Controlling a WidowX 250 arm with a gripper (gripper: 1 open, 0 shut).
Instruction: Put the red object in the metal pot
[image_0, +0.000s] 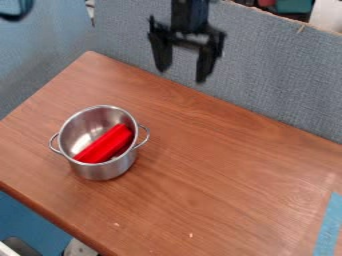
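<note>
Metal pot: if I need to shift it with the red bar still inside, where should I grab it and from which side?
Probably the bare rim of the metal pot on its left, coming straight down with one jaw inside and one outside the wall. The red object leans across the right half, so that side is crowded. The small side handles look too small to pinch. The gripper is open and empty.

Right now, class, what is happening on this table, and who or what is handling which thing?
A single robot arm's end effector hangs open and empty above the far edge of the wooden table, in front of a grey partition. The red bar already lies slanted inside the metal pot near the table's left side. Nothing is gripping it; the end effector is well away from the pot.
</note>
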